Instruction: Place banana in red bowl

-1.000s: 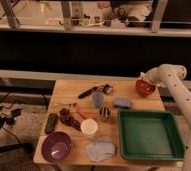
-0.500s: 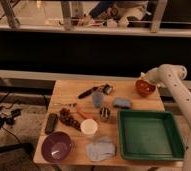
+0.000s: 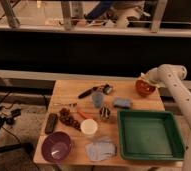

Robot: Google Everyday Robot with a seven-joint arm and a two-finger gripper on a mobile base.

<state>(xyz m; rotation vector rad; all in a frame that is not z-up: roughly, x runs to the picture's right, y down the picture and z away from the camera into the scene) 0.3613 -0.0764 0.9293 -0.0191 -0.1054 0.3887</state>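
One red bowl [image 3: 145, 88] sits at the far right corner of the wooden table [image 3: 69, 92], close to both the far edge and the right edge. The gripper [image 3: 144, 78] hangs just over the bowl's far rim, on the white arm [image 3: 181, 92] reaching in from the right; whether it is open or closed cannot be told. The green tray [image 3: 149, 134] fills the near right area, leaving a bare strip before the bowl. A purple bowl [image 3: 57, 146] stands well apart, near left. Against half a second earlier, nothing apart from the gripper has changed, and whether its fingers have moved cannot be told.
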